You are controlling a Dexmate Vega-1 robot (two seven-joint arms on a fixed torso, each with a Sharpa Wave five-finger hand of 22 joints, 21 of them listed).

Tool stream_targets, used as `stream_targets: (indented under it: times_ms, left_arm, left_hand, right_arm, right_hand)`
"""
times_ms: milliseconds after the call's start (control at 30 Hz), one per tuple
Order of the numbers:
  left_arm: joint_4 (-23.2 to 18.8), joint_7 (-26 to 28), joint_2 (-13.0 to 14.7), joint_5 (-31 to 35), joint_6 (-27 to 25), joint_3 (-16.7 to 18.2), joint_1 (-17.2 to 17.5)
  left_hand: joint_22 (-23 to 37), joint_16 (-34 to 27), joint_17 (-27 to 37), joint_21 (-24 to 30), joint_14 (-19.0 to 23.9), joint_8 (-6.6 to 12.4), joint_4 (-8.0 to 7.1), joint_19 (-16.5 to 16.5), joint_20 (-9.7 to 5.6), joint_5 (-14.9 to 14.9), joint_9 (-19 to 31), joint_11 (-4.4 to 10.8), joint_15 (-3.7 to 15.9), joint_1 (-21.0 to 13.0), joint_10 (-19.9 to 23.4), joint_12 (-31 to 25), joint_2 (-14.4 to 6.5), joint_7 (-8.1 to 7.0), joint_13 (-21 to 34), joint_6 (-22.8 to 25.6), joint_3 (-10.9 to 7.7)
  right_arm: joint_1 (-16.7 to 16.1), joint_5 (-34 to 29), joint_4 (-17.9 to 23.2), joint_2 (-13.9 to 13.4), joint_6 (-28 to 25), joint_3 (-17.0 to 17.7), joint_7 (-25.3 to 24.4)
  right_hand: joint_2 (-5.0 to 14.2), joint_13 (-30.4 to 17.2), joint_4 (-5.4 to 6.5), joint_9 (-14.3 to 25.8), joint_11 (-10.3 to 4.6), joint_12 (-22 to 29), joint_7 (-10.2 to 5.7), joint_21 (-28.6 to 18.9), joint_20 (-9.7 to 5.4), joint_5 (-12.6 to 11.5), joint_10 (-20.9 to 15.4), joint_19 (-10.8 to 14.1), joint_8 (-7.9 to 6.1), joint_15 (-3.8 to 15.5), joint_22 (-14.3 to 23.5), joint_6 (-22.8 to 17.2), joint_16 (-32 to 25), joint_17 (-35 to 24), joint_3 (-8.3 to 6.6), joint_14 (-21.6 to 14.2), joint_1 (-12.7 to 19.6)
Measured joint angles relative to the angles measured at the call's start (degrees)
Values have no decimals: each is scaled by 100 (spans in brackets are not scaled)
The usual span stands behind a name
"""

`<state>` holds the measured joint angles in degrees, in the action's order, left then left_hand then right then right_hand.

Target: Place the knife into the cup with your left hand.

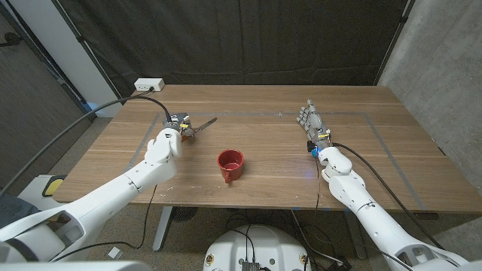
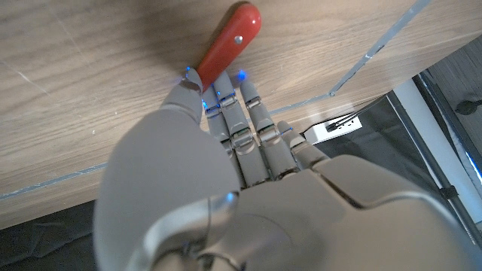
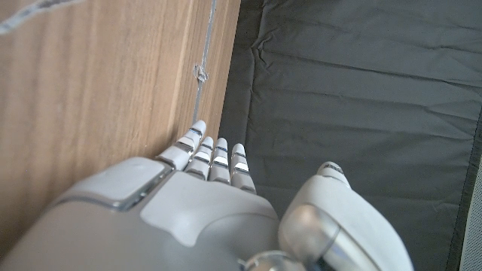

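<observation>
Toward ten o'clock from the round red ceramic cup [image 1: 230,165], the robot's left hand [image 1: 178,129] holds the red-handled knife [image 1: 199,127] above the wooden table [image 1: 263,143]. Its grey blade points out toward two o'clock, clear of the cup and near it. From the left wrist view the fingers [image 2: 242,120] and thumb close around the knife's glossy red handle [image 2: 230,44], whose rounded end with a small rivet sticks out past the fingertips. The cup stands upright near the table's middle, its handle turned toward six o'clock. Out at two o'clock from the cup, well apart from it, the right hand [image 1: 312,123] stands with its fingers straight and slightly apart, holding nothing. A white power strip [image 1: 149,85] lies at the table's far edge, at eleven o'clock from the cup.
</observation>
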<state>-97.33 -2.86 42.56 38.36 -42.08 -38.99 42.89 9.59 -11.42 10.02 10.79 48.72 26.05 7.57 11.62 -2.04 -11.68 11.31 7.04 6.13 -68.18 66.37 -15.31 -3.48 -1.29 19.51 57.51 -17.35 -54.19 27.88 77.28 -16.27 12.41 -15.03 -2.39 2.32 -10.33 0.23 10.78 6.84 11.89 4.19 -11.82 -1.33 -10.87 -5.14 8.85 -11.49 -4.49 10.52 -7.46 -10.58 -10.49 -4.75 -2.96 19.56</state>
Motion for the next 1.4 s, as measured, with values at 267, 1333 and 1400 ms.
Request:
stream_targets:
  times_ms: [267,1333,1400]
  left_arm:
    - [-171,-12,86,73,27,67,39]
    - [-587,1176,-35,-205,901,774,659]
    - [-664,1373,-60,-283,1089,834,758]
  left_hand:
    - [0,0,0,0,10,43,0,0,0,-12,359,-31,-10,-58,32,-1,58,1,74,1,0]
    - [1,21,27,1,94,12,-8,-7,-8,17,369,7,30,-41,-4,3,41,31,240,30,-7]
    - [2,21,27,1,94,24,-8,-7,-8,18,369,7,31,-40,-3,4,40,31,246,30,-7]
  right_arm:
    - [-10,2,28,-2,-9,0,-10]
    - [60,-14,-101,65,56,-36,-4]
    - [60,-14,-104,67,62,-36,-2]
  right_hand:
    - [0,0,0,0,0,0,0,0,0,0,0,0,0,0,0,0,0,-6,0,0,0]
    - [0,-22,0,0,0,0,0,-1,21,0,0,-21,0,2,0,0,0,9,0,-1,0]
    - [17,-22,0,0,0,0,0,-1,21,0,0,-21,0,2,0,0,0,9,0,-2,-17]
